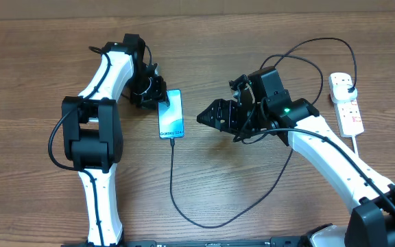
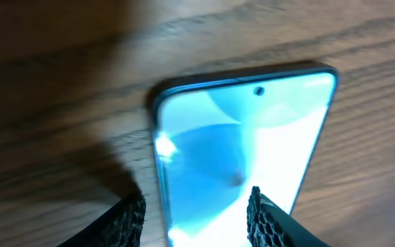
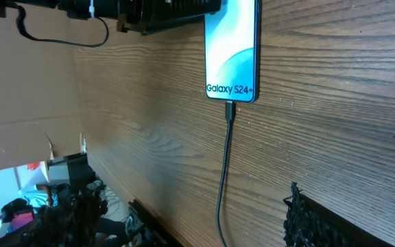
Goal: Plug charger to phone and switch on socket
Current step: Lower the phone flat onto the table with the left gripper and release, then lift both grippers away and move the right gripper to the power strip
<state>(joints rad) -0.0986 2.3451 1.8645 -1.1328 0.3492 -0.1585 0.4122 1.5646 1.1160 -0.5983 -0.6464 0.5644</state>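
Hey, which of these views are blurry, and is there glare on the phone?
Left wrist view: soft all over, wood grain smeared, white glare washing out part of the phone screen. Right wrist view: phone text and charger crisp, its own fingertips blurred. Overhead view: sharp, evenly lit, soft shadows beside the arms.

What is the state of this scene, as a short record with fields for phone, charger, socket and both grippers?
phone: flat on table, screen lit
charger: tip in phone, plug in socket
socket: far right, switch state unclear
left gripper: open, over phone's top end
right gripper: open, empty, right of phone
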